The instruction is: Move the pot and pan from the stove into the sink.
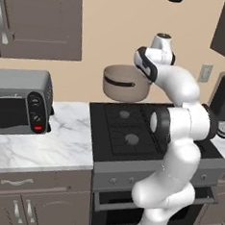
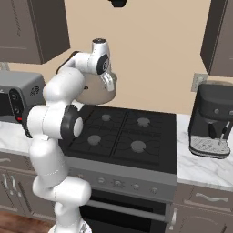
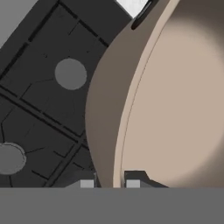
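The beige pot [image 1: 125, 83] hangs tilted in the air over the back left of the black stove [image 1: 127, 130], close to the wall. My gripper [image 2: 109, 86] is shut on the pot's rim, one finger inside the wall and one outside. In the hand view the gripper [image 3: 109, 183] straddles the pot's wall [image 3: 103, 109], with the pale inside [image 3: 175, 100] on the right and the stove's grates and burners [image 3: 43, 109] below on the left. All burners of the stove [image 2: 123, 134] are bare. The pan and the sink are out of view.
A grey toaster oven [image 1: 19, 101] stands on the marble counter [image 1: 58, 143] left of the stove. A black coffee machine [image 2: 213, 120] sits on the counter to the right. Dark wall cabinets [image 1: 40, 19] hang above on both sides.
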Motion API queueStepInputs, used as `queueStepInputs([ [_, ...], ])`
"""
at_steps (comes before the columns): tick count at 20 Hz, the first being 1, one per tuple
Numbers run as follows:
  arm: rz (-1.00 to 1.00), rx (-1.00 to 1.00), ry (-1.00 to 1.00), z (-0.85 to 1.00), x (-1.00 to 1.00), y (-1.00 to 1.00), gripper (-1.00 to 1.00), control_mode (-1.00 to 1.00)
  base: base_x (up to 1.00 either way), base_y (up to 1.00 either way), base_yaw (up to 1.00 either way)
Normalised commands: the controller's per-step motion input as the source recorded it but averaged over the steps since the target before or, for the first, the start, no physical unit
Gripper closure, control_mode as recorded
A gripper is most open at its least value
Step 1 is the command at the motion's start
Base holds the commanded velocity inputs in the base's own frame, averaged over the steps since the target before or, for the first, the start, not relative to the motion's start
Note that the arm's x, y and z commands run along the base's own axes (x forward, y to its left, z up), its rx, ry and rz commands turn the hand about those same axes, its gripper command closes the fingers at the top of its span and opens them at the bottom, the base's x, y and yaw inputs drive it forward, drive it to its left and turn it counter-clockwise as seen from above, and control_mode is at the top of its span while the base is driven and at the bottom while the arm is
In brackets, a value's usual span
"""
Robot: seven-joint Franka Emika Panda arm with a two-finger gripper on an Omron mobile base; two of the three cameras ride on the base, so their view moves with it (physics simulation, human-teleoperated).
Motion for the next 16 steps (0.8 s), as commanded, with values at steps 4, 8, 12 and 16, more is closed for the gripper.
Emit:
queueStepInputs([
  [4,0.19,0.0,-0.08,0.34,-0.81,-0.09,1.0,-1.0,0.0,0.0,0.0],
  [8,0.16,-0.01,-0.18,0.27,-0.78,-0.12,1.0,-1.0,0.0,0.0,0.0],
  [12,0.15,-0.04,-0.27,0.25,-0.69,-0.17,1.0,-1.0,0.0,0.0,0.0],
  [16,0.14,-0.06,-0.28,0.23,-0.7,-0.16,1.0,-1.0,0.0,0.0,0.0],
])
